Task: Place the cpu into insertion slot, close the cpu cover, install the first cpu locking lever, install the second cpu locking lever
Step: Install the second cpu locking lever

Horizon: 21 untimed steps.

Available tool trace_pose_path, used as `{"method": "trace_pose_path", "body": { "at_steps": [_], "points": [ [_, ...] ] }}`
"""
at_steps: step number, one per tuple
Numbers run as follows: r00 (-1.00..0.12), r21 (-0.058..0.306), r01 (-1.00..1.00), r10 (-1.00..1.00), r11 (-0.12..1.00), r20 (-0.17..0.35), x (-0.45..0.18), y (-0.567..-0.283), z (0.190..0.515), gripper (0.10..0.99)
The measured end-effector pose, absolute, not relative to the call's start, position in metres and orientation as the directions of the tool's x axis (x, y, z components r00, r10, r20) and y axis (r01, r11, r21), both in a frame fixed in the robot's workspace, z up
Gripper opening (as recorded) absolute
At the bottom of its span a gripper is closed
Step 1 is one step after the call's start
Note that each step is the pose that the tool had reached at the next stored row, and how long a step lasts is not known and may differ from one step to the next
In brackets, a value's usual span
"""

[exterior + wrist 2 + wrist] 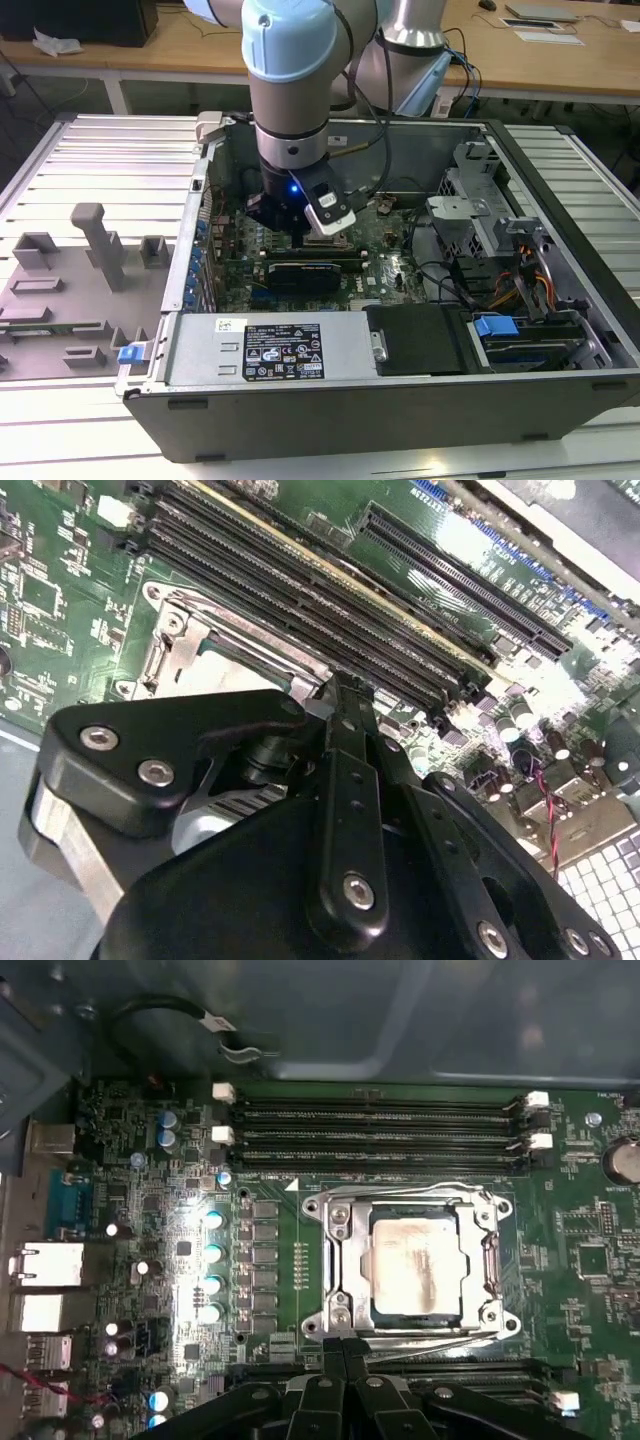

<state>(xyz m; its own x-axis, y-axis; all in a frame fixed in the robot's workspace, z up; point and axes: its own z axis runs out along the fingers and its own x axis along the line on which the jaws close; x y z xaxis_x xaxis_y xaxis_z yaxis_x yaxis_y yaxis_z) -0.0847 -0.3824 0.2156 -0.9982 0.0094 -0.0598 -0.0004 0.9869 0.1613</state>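
On the exterior view's left, a grey fixture plate [80,290] with upright blocks lies on the ribbed table [110,150], just beside the open computer case [400,400]. Inside the case lies the green motherboard [390,262], with a black card [305,272] across it.

The arm [300,70] reaches straight down into the case, a blue light on its wrist. The gripper [300,235] hangs low over the board, near the middle of the case.

First wrist view: the cpu [413,1262], pale metal top with smudges, sits in the insertion slot [412,1260]. The cpu cover [345,1260] lies flat around the chip, framing it. Thin wire locking levers [400,1192] run along the frame's edges; whether they are latched I cannot tell. The gripper [345,1355] has its fingertips [332,1352] pressed together, nothing between them, right at the edge of the socket frame. Whether they touch the frame is unclear.

Second wrist view: the closed fingers [345,730] meet at the corner of the socket frame [200,640], beside the long black memory slots [300,590].

On the exterior view's right: drive cage [480,200] and bundled cables [510,280].
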Motion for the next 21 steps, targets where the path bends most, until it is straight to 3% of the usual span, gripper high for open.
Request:
{"method": "trace_pose_path", "body": {
  "at_steps": [3,11,15,21],
  "points": [
    [-0.998,0.197,-0.002,0.010,0.980,-0.059,-0.086,-0.384,0.213,0.106],
    [-0.998,0.240,-0.004,0.011,0.971,-0.059,-0.087,-0.399,0.210,0.106],
    [-0.998,0.299,-0.005,0.013,0.954,-0.058,-0.087,-0.404,0.208,0.106],
    [-0.998,0.312,-0.005,0.014,0.950,-0.058,-0.087,-0.411,0.206,0.106]
  ]
}}
